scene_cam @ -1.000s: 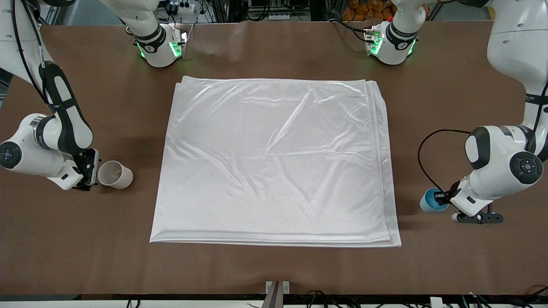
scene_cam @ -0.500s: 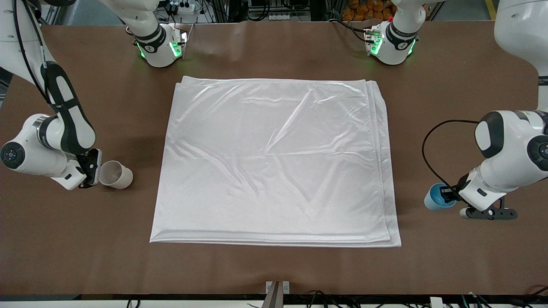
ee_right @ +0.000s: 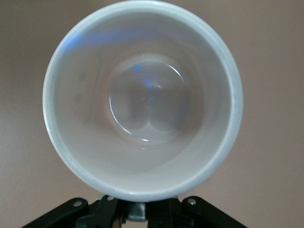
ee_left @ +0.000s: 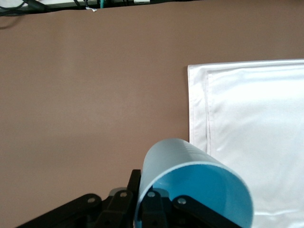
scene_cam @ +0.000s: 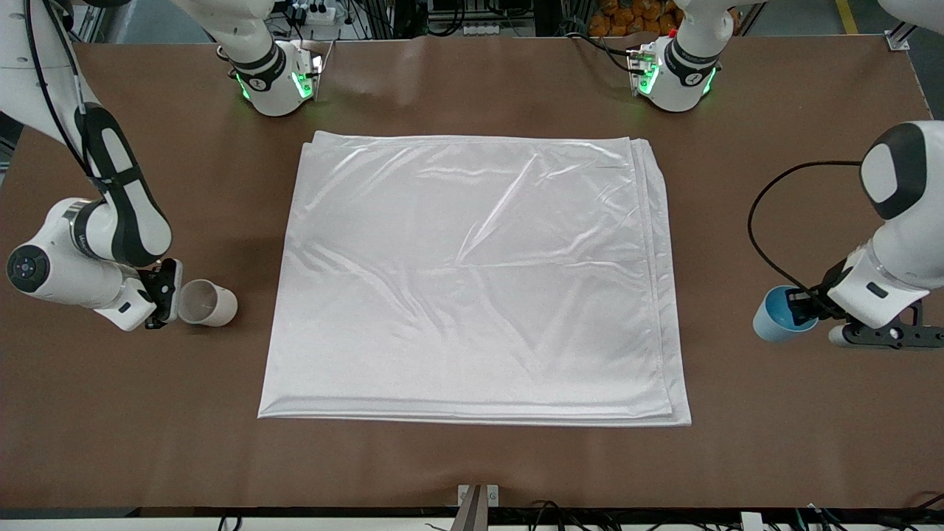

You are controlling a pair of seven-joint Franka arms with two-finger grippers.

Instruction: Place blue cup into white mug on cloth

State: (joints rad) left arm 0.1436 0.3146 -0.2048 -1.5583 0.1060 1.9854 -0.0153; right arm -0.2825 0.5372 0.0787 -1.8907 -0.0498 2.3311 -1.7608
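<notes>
The cloth [scene_cam: 472, 280] lies flat in the middle of the table. My left gripper [scene_cam: 800, 310] is shut on the rim of the blue cup [scene_cam: 776, 318], one finger inside and one outside, and holds it tilted over bare table at the left arm's end. In the left wrist view the blue cup [ee_left: 194, 185] sits in the gripper [ee_left: 142, 202] with the cloth's corner [ee_left: 251, 118] beside it. My right gripper [scene_cam: 166, 299] is shut on the white mug [scene_cam: 209, 304], upright, over bare table at the right arm's end. The mug [ee_right: 142, 99] fills the right wrist view above the gripper [ee_right: 142, 211]; its handle is hidden.
The two arm bases [scene_cam: 276, 81] [scene_cam: 675, 77] with green lights stand along the table's edge farthest from the front camera. Bare brown table [scene_cam: 472, 457] surrounds the cloth. A small metal bracket [scene_cam: 478, 495] sits at the table's edge nearest the camera.
My left gripper has risen with the blue cup and drawn away from the cloth toward the table's end. My right gripper has shifted slightly toward the cloth with the mug.
</notes>
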